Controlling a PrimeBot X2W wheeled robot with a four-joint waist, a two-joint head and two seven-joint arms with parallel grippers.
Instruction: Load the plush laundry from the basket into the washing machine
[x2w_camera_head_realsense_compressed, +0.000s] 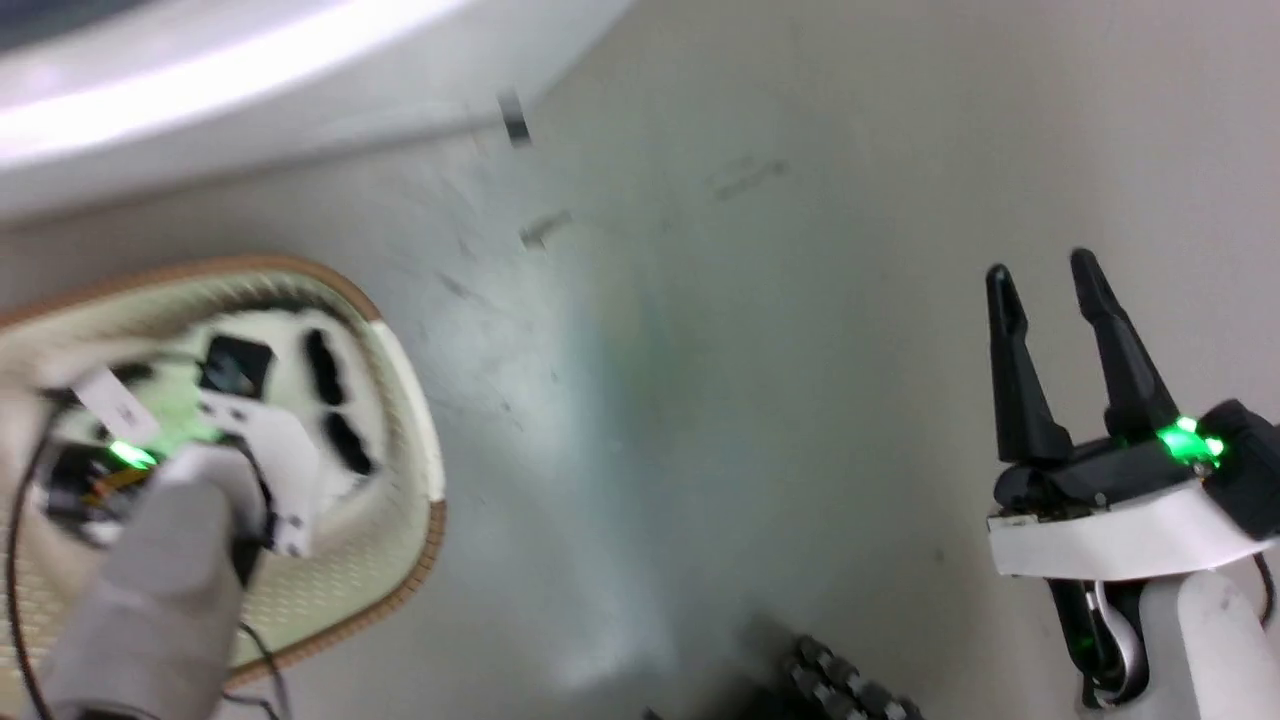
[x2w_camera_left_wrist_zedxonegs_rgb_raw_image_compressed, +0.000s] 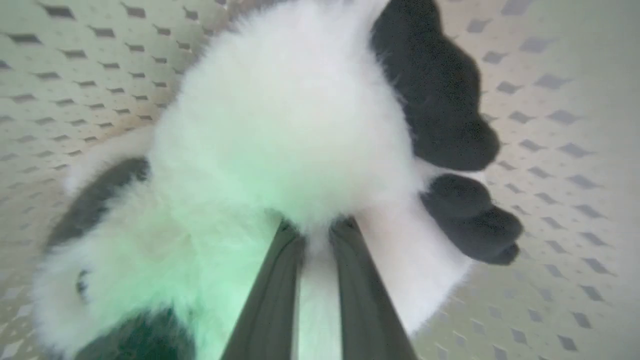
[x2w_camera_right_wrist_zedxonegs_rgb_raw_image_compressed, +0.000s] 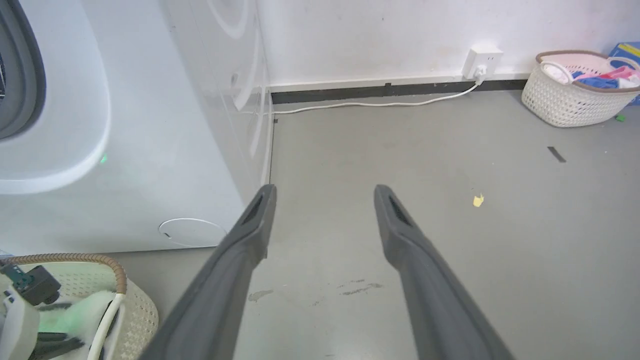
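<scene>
The plush laundry (x2w_camera_left_wrist_zedxonegs_rgb_raw_image_compressed: 280, 125), fluffy white with black patches, lies inside the cream perforated basket (x2w_camera_left_wrist_zedxonegs_rgb_raw_image_compressed: 75, 75). My left gripper (x2w_camera_left_wrist_zedxonegs_rgb_raw_image_compressed: 316, 227) reaches down into the basket, and its two fingers are pinched together on a tuft of the toy's white fur. In the head view the basket (x2w_camera_head_realsense_compressed: 410, 400), with its brown rim, stands on the floor at the left, below the white washing machine (x2w_camera_head_realsense_compressed: 250, 90). My right gripper (x2w_camera_head_realsense_compressed: 1050, 275) hangs open over bare floor at the right, holding nothing. The right wrist view shows the washing machine (x2w_camera_right_wrist_zedxonegs_rgb_raw_image_compressed: 150, 125) front and the basket's rim (x2w_camera_right_wrist_zedxonegs_rgb_raw_image_compressed: 100, 260) at the lower left.
A second white basket (x2w_camera_right_wrist_zedxonegs_rgb_raw_image_compressed: 575, 100) with coloured clothes stands by the far wall. A white cable (x2w_camera_right_wrist_zedxonegs_rgb_raw_image_compressed: 375, 104) runs along the skirting to a wall socket (x2w_camera_right_wrist_zedxonegs_rgb_raw_image_compressed: 480, 60). Grey floor (x2w_camera_right_wrist_zedxonegs_rgb_raw_image_compressed: 450, 225) stretches between the machine and that basket. A dark ribbed part (x2w_camera_head_realsense_compressed: 850, 685) shows at the head view's bottom.
</scene>
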